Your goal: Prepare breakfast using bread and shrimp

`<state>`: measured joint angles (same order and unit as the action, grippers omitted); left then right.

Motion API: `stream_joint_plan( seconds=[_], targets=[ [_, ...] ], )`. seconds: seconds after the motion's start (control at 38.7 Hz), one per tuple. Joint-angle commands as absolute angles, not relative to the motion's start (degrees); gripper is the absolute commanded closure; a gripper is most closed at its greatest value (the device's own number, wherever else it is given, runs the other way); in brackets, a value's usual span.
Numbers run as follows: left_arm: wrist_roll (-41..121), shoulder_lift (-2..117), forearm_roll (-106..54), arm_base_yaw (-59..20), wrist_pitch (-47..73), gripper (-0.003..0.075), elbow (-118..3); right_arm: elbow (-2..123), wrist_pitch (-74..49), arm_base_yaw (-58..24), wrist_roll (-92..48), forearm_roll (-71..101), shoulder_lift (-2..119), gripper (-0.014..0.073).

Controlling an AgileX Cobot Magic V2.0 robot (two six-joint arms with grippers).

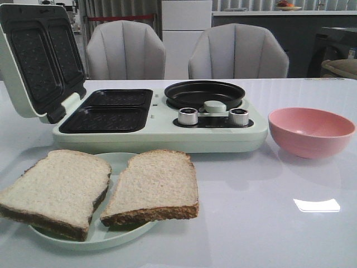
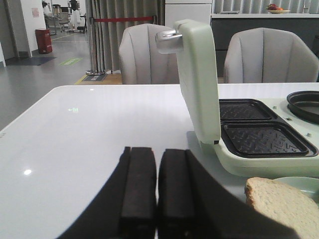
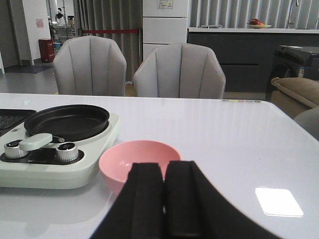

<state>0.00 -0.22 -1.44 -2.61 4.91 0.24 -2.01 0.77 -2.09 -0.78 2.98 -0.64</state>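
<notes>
**Bread plated, both grippers idle**

Front view shows two pale beige bread slices with brown crusts (image 1: 100, 190) lying side by side on a round pale green plate (image 1: 111, 237) on the white bench (image 1: 268, 223), just before the mint-green breakfast maker (image 1: 162, 125), its lid (image 1: 36, 61) up. A pink bowl (image 1: 310, 131) sits beside it. Left gripper (image 2: 157, 186) and right gripper (image 3: 164, 191) have jaws closed, holding nothing.

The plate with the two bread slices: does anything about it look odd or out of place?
Slightly. The two pale, brown-crusted bread slices are too big for the pale green round plate and overhang its rim. Nothing looks spilled or damaged.
</notes>
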Motion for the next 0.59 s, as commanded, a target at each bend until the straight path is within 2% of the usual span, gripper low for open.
stream_joint_plan(
  seconds=[0.0,0.41,0.57],
  targets=[
    [-0.4,-1.3,-1.7,-2.5,0.3,0.0608,0.6,-1.3,5.3,-1.8,-0.8,2.3,-1.7,0.0453],
    [-0.4,-1.3,-1.7,-2.5,-1.2,0.0608,0.5,-1.3,5.3,-1.8,-0.8,2.3,-1.7,0.0453],
    [-0.4,-1.3,-1.8,-2.5,-13.6,0.0608,0.5,-1.3,5.3,-1.8,-0.8,2.3,-1.7,0.0453]
  ],
)
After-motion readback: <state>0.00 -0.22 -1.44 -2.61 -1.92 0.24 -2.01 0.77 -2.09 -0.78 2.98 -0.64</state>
